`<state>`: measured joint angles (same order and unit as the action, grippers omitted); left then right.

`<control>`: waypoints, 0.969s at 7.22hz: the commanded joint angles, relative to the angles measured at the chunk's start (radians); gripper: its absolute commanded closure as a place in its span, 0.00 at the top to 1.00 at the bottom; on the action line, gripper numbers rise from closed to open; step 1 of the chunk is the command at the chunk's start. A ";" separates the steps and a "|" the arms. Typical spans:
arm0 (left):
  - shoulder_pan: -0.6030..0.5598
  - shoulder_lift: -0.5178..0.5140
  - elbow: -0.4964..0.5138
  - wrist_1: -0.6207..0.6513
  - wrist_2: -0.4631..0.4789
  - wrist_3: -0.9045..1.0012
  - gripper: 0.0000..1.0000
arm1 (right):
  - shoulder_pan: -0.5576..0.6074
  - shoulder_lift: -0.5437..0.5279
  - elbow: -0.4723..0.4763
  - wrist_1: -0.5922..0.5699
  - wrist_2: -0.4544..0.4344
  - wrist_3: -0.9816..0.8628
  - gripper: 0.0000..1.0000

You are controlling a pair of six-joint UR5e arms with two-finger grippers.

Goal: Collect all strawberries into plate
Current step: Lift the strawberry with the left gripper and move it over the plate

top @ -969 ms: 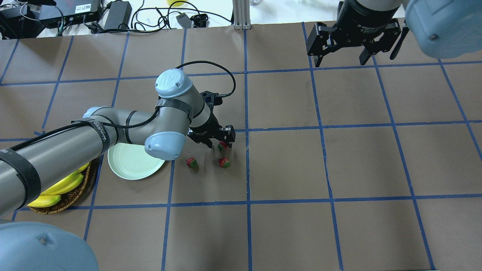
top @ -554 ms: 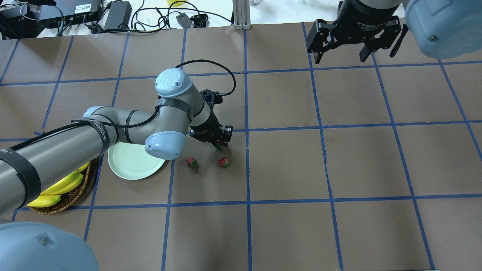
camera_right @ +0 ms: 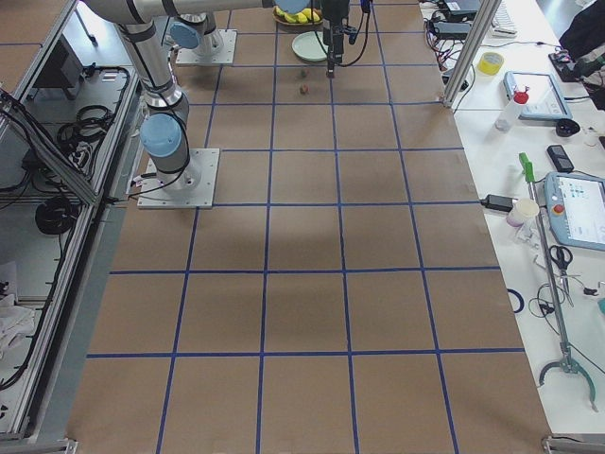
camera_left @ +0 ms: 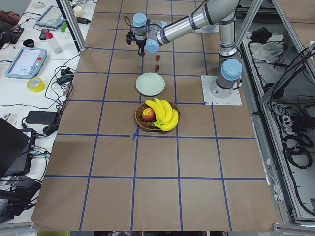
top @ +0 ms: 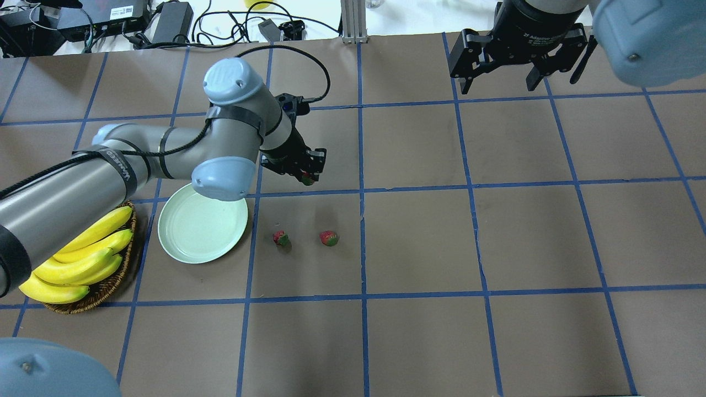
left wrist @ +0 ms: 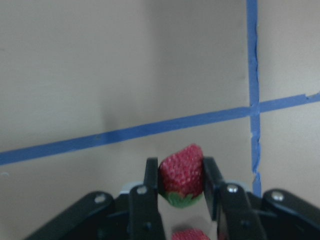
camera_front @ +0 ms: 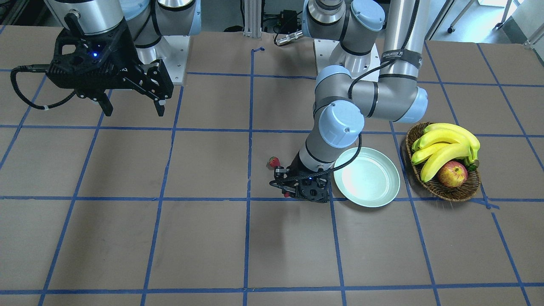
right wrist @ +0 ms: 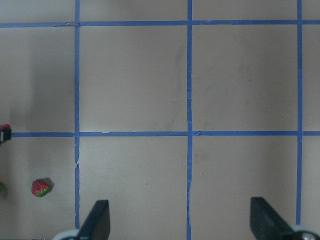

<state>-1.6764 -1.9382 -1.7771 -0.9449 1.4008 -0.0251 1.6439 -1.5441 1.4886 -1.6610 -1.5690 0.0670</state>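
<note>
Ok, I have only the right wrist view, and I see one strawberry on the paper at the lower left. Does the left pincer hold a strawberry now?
Observer: Yes. The left pincer is shut on the held strawberry, up above the table.
Operator: Good. Is something already in the plate?
Observer: No. The plate has nothing in it.
Operator: And how many strawberries lie on the table?
Observer: Two. The nearer strawberry lies close to the plate, and the farther strawberry lies beyond it, apart from it.
</note>
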 commanded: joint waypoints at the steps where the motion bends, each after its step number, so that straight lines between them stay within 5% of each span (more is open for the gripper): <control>1: 0.140 0.033 0.059 -0.095 0.061 0.180 0.00 | -0.001 -0.001 -0.001 -0.002 -0.003 -0.001 1.00; 3: 0.237 0.038 0.023 -0.104 0.170 0.363 0.00 | 0.000 -0.002 -0.001 -0.003 -0.005 -0.001 1.00; 7: 0.389 0.032 -0.151 -0.090 0.155 0.580 0.00 | -0.001 -0.004 0.001 0.000 -0.003 0.000 1.00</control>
<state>-1.3080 -1.9037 -1.8958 -1.0356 1.5593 0.5285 1.6430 -1.5477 1.4882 -1.6619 -1.5730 0.0686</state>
